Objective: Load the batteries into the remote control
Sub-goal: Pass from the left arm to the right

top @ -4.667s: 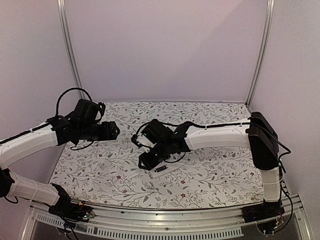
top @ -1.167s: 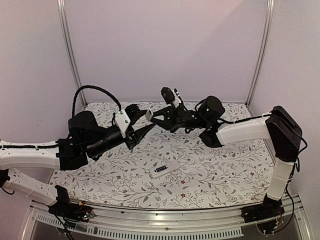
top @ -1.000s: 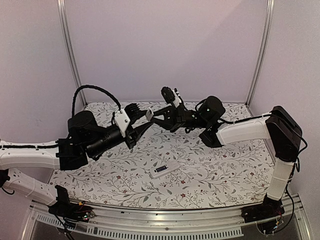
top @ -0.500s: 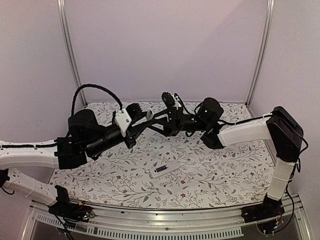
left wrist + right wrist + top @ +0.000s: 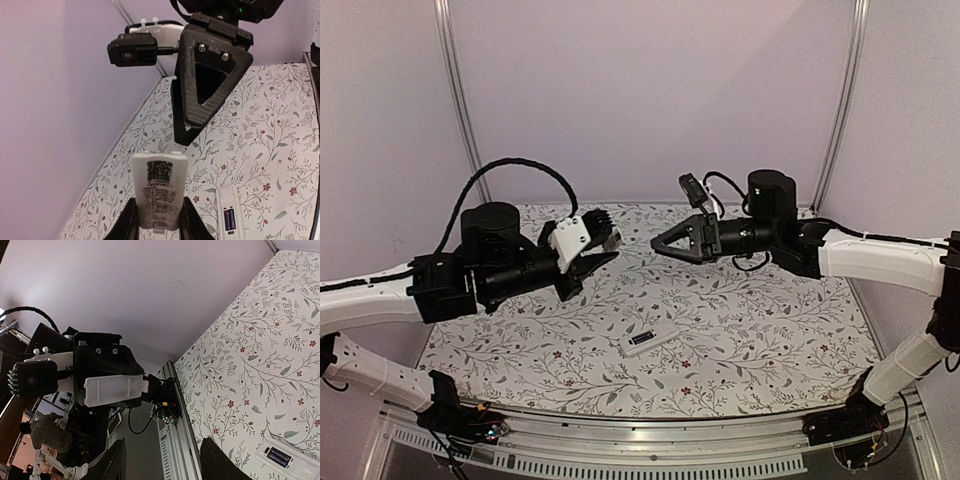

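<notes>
Remote control, slim white rectangular plastic bar: lies flat on the table, toward the near side, roughly midway between the two arms. Neither gripper touches it. Its back faces up, and the dark recess is uncovered.

Batteries, slim black cylinders: sit inside the recess, as seen from the right wrist. The left wrist view shows one cell there with blue and red marks. I cannot tell whether the cells are fully seated.

Cover, small flat white plastic piece: held off the table, well above the remote and to its left. The face toward the left wrist camera carries a printed label with a square code. The face toward the right wrist camera is plain, with small ribs.

Left gripper: jaws narrow, clamped on the cover's two long edges near its lower end. The rest of the piece sticks out past the fingertips.

Right gripper: jaws apart, nothing between them. It hangs in the air at about the same height as the left gripper, points at it, and stands just beside it with a clear gap.

Table, white surface with a floral print: carries only the remote in these views.
</notes>
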Robot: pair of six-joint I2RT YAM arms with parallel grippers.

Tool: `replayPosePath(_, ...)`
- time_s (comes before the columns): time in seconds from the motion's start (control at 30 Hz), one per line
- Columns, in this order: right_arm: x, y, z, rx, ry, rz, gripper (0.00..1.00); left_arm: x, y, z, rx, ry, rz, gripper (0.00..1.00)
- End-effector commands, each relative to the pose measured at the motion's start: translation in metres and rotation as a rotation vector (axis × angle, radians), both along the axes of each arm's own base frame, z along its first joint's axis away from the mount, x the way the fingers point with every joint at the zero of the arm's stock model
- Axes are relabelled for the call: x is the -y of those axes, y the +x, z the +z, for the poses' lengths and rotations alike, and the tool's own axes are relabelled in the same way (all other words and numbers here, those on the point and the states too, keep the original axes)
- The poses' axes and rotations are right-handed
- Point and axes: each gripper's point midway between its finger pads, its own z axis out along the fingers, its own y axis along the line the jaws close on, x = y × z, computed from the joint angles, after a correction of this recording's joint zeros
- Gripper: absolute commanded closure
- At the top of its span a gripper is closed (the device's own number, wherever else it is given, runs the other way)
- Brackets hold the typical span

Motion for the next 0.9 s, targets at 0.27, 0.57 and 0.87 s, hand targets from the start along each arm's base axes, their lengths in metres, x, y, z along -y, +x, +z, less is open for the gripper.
replayPosePath(0.27,-0.017,-0.030,-0.023,0.096,-0.187,0.082,0.51,0.012,-0.004,-0.056,-0.169,0.184,-0.022,0.83)
replayPosePath(0.57,-0.022,-0.018,-0.040,0.093,-0.270,0.042,0.61,0.019,0.000,-0.065,-0.190,0.217,-0.014,0.83)
replayPosePath(0.87,-0.026,-0.013,-0.041,0.082,-0.275,0.029,0.66,0.025,0.002,-0.076,-0.195,0.271,-0.015,0.83)
